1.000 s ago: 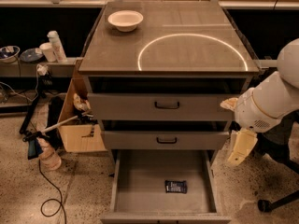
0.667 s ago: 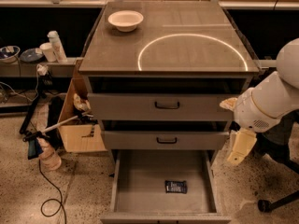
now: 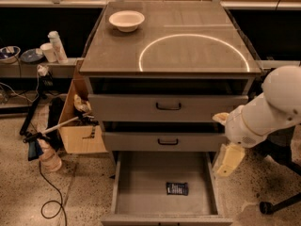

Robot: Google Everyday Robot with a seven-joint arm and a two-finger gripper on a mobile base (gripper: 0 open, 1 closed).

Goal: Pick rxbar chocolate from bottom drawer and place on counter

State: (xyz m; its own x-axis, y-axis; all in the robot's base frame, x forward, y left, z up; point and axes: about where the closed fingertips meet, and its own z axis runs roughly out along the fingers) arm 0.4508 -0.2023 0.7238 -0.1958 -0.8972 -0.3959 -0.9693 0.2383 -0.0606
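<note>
The rxbar chocolate (image 3: pixel 177 188) lies flat on the floor of the open bottom drawer (image 3: pixel 141 192), right of its middle and near the front. The counter (image 3: pixel 117 51) above carries a thin white circle outline. My white arm comes in from the right. The gripper (image 3: pixel 229 160) hangs down just outside the drawer's right wall, right of and above the bar, and holds nothing.
A white bowl (image 3: pixel 126 20) stands at the counter's back left. Two shut drawer fronts with black handles (image 3: pixel 168 107) are above the open drawer. A cardboard box (image 3: pixel 77 121), cables and bottles are on the floor at left. A chair base (image 3: pixel 277 204) is at right.
</note>
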